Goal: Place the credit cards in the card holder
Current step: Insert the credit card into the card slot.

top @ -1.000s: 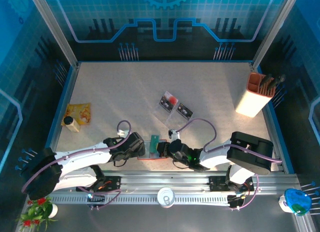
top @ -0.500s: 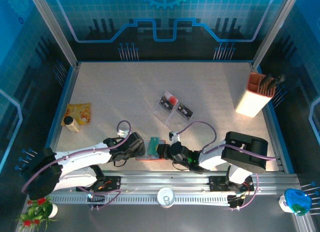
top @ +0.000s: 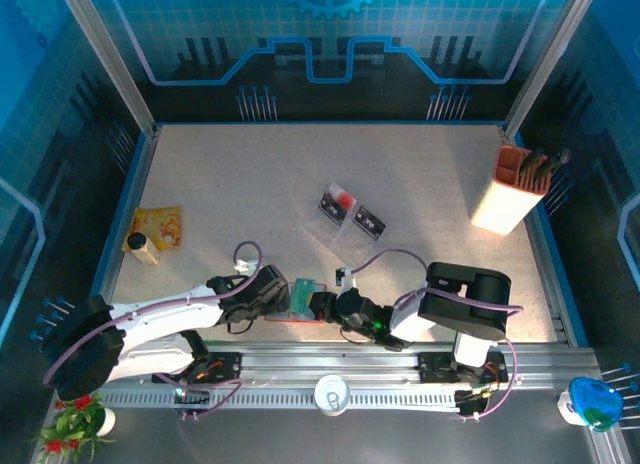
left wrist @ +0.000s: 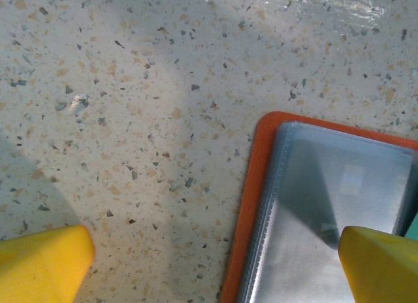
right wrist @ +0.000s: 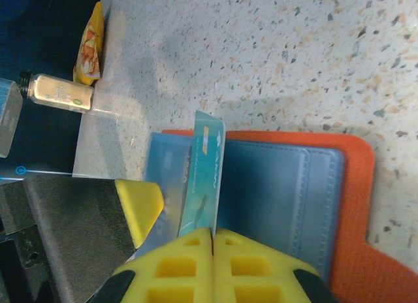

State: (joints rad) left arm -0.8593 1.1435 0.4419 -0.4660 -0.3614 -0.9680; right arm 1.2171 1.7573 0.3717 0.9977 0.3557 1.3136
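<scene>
Since the earlier frame the right arm's big elbow block has been swung left, and the right gripper with its teal card has been lowered slightly; the left arm is seen unchanged.

The right gripper is pressed together, with the teal card pinched by its near edge between the yellow pads. The card is held on edge over the open card holder, along the line between its two grey-blue pockets. Whether the far edge is inside a pocket cannot be told.

The left gripper is spread wide and nothing is held. One of its fingers is placed over the holder's clear inner sleeve, the other over the bare table. Contact cannot be confirmed.

The card holder is seen from the top as lying open at the near table edge between both grippers. Black cards are left farther out mid-table, well apart from it, and a pen box is stood at the far right. The orange rim is given by the left wrist view. The pockets are given by the right wrist view, plus a bottle and a yellow packet at the table's left edge.
</scene>
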